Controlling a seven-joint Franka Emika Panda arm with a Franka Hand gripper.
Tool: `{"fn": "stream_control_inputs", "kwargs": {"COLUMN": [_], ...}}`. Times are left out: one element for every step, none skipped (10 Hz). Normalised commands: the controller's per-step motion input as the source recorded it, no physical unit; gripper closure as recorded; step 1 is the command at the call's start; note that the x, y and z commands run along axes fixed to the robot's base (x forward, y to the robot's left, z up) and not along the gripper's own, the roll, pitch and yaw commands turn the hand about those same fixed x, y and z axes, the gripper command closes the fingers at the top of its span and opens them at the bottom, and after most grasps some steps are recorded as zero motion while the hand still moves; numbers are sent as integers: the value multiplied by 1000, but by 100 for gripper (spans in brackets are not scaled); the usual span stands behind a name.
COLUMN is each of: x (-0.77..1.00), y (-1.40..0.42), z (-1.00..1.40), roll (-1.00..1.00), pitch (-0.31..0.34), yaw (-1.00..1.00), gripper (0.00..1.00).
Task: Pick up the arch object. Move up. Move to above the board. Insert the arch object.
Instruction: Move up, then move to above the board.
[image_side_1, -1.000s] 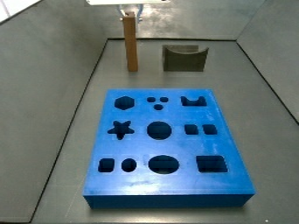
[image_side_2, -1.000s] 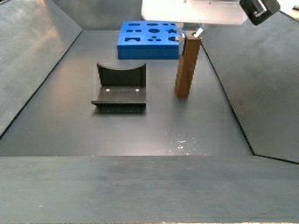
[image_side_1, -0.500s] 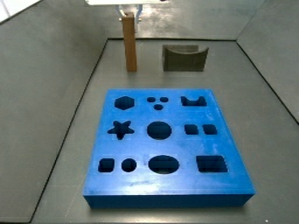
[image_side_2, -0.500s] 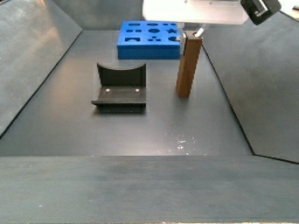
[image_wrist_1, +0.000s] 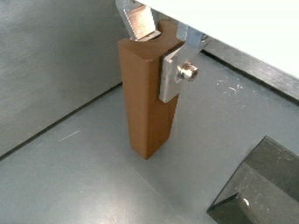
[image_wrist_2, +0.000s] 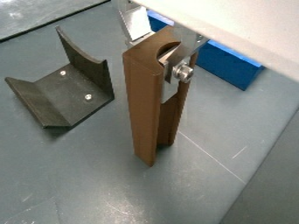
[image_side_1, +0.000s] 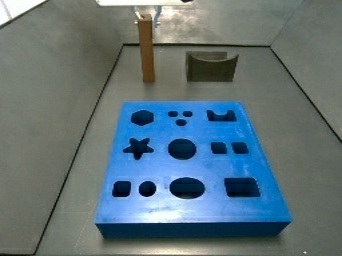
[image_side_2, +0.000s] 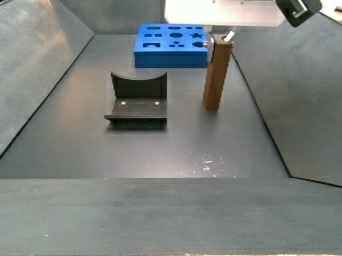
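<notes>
The arch object (image_side_1: 144, 50) is a tall slim orange-brown block with a scooped top, upright at the far end of the floor. It also shows in the side view (image_side_2: 215, 75) and in both wrist views (image_wrist_1: 146, 96) (image_wrist_2: 146, 105). My gripper (image_side_1: 146, 15) (image_side_2: 223, 40) is right above it. In both wrist views the gripper (image_wrist_1: 158, 52) (image_wrist_2: 158, 57) is shut on the block's top, one silver finger (image_wrist_1: 177, 74) flat against its side. The blue board (image_side_1: 201, 205) (image_side_2: 171, 58) with shaped cut-outs lies apart from it; its corner shows in a wrist view (image_wrist_2: 228, 66).
A squat dark olive open cradle with thin upright end plates stands on the floor beside the arch object, a little apart. Sloping grey walls (image_side_1: 80, 60) enclose the floor on all sides.
The arch object sits very slightly further to one side in the side views than a second ago, with the gripper still on its top. Nothing else has moved.
</notes>
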Motion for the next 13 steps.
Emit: {"fn": "stream_control_inputs", "kwargs": {"x": [0, -12, -57, -43, -28, -12, -78, -83, -99, -94, -80, -62, -36], "y": [0, -39, -52, -35, -27, -22, 330, 349, 299, 249, 223, 175, 123], "z": [833, 827, 730, 611, 462, 246, 1000, 1000, 1000, 1000, 1000, 929, 759], "roll": [0, -2, -8, -12, -18, -28, 224, 218, 181, 135, 79, 38, 21], "pitch": [0, 8, 43, 40, 39, 47, -231, -224, -173, -115, -34, 6, 34], "yaw": [0, 31, 35, 34, 30, 25, -93, -98, -92, -80, -63, -57, -51], "gripper": [100, 100, 100, 100, 100, 100, 100, 100, 100, 100, 100, 100, 100]}}
